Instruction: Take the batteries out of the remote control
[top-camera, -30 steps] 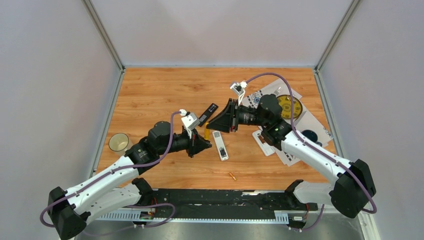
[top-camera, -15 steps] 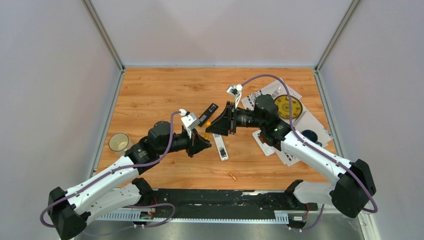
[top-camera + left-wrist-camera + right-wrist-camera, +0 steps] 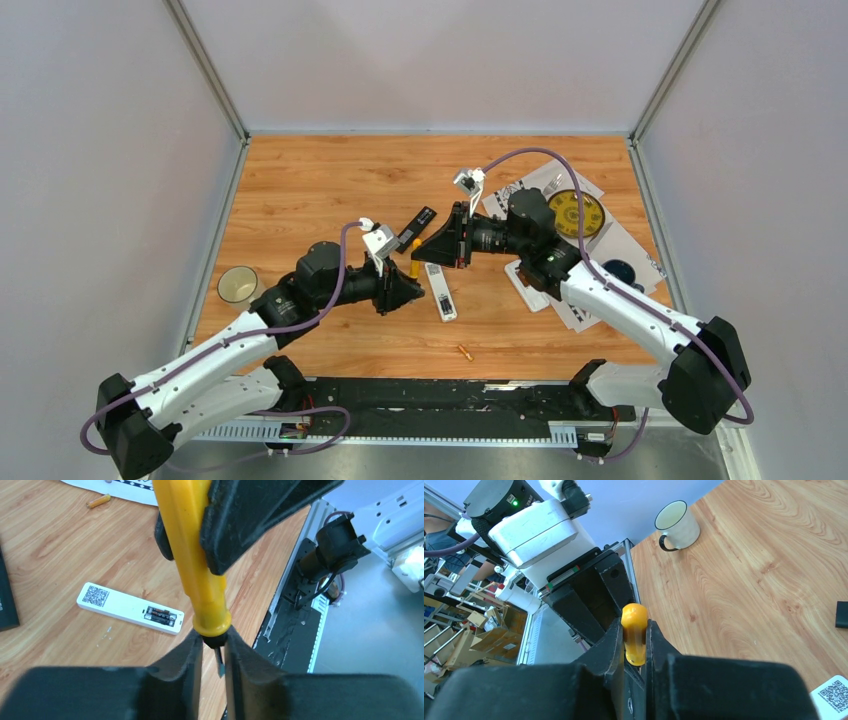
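At table (image 3: 300,180) centre, right gripper (image 3: 634,632) clenched on yellow screwdriver (image 3: 197,565), left gripper opening around its shaft. White remote (image 3: 440,291) at screwdriver's 4 o'clock, batteries (image 3: 160,614) inside open bay. Loose battery (image 3: 464,351) at remote's 5 o'clock.

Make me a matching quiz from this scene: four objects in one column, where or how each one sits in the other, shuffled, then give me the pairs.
Things
1. yellow-handled screwdriver
2. white rectangular remote control
3. cream ceramic mug
4. loose orange-gold battery

States
A. upright by the left edge of the wooden table
B. lying alone on the wood, toward the near edge
C. clamped by the right gripper, off the table
D. flat on the table, back open, batteries inside

Pairs: 1-C, 2-D, 3-A, 4-B
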`<move>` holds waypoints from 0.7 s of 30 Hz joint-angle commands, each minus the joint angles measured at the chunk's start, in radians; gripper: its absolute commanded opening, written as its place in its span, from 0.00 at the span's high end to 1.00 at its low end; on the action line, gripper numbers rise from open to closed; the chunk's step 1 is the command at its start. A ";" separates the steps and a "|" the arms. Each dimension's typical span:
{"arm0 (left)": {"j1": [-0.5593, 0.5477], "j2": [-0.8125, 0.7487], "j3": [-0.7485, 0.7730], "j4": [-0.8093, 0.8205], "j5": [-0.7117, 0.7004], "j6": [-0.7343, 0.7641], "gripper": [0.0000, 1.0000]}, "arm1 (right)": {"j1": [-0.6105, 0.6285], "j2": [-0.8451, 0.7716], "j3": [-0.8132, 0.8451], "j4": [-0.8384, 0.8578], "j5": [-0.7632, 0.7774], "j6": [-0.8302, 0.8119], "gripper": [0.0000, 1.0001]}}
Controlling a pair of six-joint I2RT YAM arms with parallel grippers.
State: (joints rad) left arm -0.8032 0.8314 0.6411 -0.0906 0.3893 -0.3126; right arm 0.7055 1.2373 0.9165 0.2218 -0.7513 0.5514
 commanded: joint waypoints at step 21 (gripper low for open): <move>0.001 -0.163 -0.142 -0.006 -0.308 -0.065 0.24 | -0.069 -0.157 -0.156 -0.090 0.352 -0.012 1.00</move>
State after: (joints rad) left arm -0.8036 0.6487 0.5163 -0.1097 0.1333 -0.3450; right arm 0.6662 1.1236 0.8017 0.1413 -0.5289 0.5236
